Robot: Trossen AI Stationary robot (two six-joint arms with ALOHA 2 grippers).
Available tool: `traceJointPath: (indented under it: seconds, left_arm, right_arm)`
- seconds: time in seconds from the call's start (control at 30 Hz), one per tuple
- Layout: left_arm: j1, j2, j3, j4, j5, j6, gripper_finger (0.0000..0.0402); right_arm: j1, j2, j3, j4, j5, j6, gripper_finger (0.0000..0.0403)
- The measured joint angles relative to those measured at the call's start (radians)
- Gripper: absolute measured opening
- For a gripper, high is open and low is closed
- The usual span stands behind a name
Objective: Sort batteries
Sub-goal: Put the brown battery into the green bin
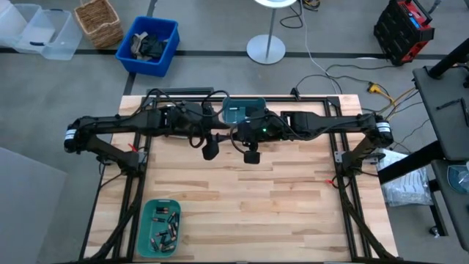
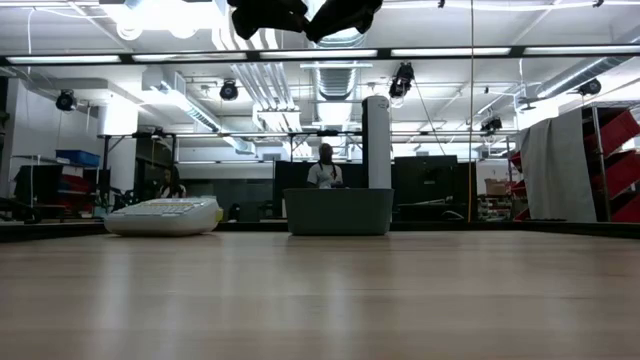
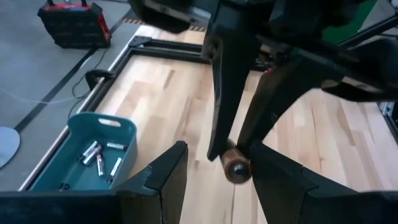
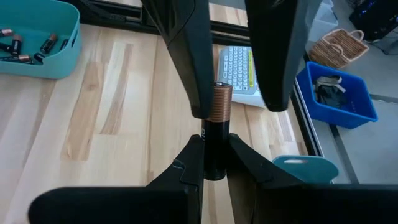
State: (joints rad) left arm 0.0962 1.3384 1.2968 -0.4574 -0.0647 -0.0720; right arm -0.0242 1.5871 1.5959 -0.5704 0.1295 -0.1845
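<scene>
My right gripper (image 4: 214, 149) is clamped on one battery (image 4: 217, 106), black in the body with a copper band at the free end. The battery stands out from between my fingers toward my other arm.

My left gripper (image 3: 216, 152) meets it nose to nose. Its fingers (image 4: 186, 50) are spread wide, one on each side of the copper end. One finger is just beside the band, and I cannot tell whether it touches. Both grippers hang over the middle of the wooden table (image 1: 278, 198), well above the boards (in the low view only their tips show, at the top edge).

Nearer the front left corner stands a teal bin (image 1: 160, 203) with a heap of batteries (image 1: 165, 229) lying loose in it. Against the far edge, under my arms, sits a second teal bin (image 3: 81, 124) holding just a few batteries (image 3: 99, 158). Near it, also along the far edge, lies a white label-maker (image 4: 239, 65) with its keypad facing up.

Beyond the table, on the floor, are a blue crate (image 1: 154, 45), a wicker basket (image 1: 99, 22) and a red and black toolbox (image 3: 73, 25). Across the room a person (image 2: 324, 170) stands behind the far bin.
</scene>
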Motion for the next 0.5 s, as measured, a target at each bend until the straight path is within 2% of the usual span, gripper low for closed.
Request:
traceJointPath:
  seconds: [0.5]
  left_arm:
    - [0.0,0.024,0.0,0.006,0.029,0.018,0.0154]
  right_arm:
    - [0.0,-0.001,0.0,0.0,0.0,0.0,0.0034]
